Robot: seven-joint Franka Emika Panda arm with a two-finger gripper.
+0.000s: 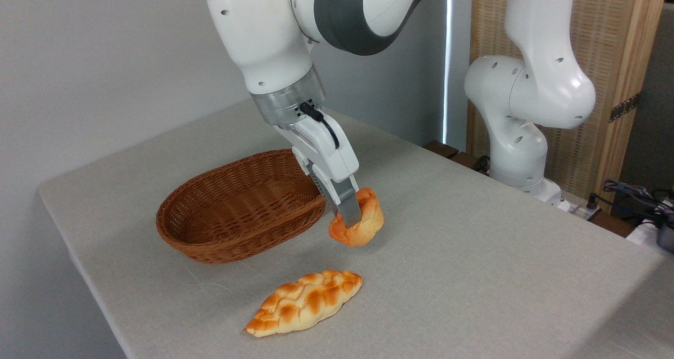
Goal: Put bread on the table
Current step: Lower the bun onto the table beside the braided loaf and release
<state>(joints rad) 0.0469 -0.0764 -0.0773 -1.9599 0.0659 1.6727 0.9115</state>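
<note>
The bread (363, 225) is a small orange-tan bun, held tilted just right of the basket and very close to the table; I cannot tell whether it touches the light grey-beige cloth. My gripper (352, 217) is opening around the bread, with one grey finger (347, 203) pressed across its near side and the other finger hidden behind it. The arm reaches down from the upper left.
A brown oval wicker basket (239, 211) stands left of the bun, with nothing in it. A longer braided golden loaf (305, 302) lies on the cloth near the front. The robot base (518, 143) stands at the back right, with cables (632, 196) at the far right.
</note>
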